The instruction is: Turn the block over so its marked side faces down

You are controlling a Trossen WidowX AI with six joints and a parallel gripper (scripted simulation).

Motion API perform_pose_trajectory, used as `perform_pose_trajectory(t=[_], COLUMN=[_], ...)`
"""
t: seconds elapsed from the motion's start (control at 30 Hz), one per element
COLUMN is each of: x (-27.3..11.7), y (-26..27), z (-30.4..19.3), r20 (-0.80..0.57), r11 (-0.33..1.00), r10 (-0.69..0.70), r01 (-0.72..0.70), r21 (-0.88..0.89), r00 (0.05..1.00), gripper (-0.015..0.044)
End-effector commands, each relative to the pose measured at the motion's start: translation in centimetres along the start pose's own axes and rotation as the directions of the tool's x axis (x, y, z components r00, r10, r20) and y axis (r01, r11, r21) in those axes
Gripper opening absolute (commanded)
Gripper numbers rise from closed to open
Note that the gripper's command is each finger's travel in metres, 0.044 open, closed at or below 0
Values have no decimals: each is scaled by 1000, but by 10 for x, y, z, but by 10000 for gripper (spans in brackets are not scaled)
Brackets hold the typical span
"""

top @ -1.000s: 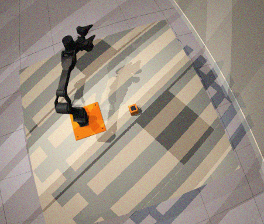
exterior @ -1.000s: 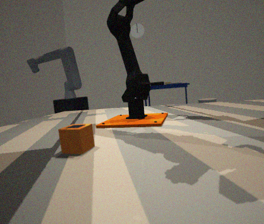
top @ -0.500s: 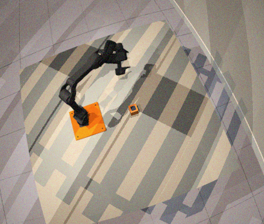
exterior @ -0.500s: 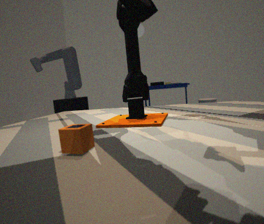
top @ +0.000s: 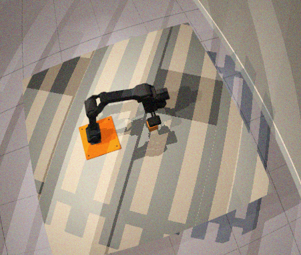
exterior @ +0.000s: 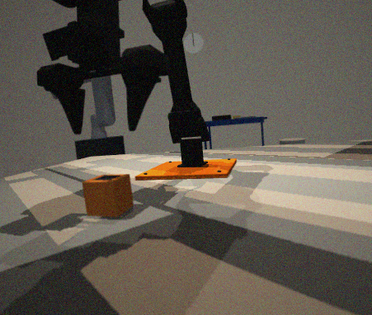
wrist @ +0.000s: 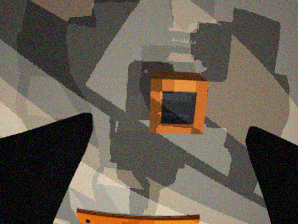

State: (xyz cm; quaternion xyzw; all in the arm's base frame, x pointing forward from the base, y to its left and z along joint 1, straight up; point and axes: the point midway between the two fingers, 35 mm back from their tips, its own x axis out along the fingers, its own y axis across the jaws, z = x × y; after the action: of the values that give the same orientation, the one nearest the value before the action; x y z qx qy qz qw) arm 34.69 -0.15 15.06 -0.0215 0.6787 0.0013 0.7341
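The orange block (top: pixel 152 127) (exterior: pixel 105 198) (wrist: pixel 201 107) rests flat on the striped table (top: pixel 181 197) (exterior: pixel 327 276). Its marked side, a dark square (exterior: pixel 109 177) (wrist: pixel 178 114), faces up. My gripper (exterior: pixel 105 132) (wrist: pixel 173 128) is open and empty, pointing down above the block. In the exterior view the fingertips hang clearly higher than the block's top. In the wrist view the block lies between the widely parted fingers, a little beyond the line of their tips. In the top view the gripper hides part of the block.
The orange base plate (top: pixel 112 141) (exterior: pixel 157 174) (wrist: pixel 140 219) carries the arm's base and lies near the block. In the exterior view a blue table (exterior: pixel 236 121) and a grey arm (exterior: pixel 104 101) on a dark stand (exterior: pixel 100 148) are in the background.
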Motion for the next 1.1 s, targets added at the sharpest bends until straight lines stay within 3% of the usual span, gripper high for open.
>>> perform_pose_trajectory(t=[0.0,0.17,0.3,1.07], x=[2,4,35,70], y=[-10,-10,-10,-11], z=[-8,-8,-10,-13], r20=[-53,-53,-53,-53], r11=[999,999,999,999], r10=[30,30,30,30], r01=[-32,-32,-32,-32], r21=[-42,-42,-42,-42], r00=[998,998,998,998], gripper=[440,440,440,440])
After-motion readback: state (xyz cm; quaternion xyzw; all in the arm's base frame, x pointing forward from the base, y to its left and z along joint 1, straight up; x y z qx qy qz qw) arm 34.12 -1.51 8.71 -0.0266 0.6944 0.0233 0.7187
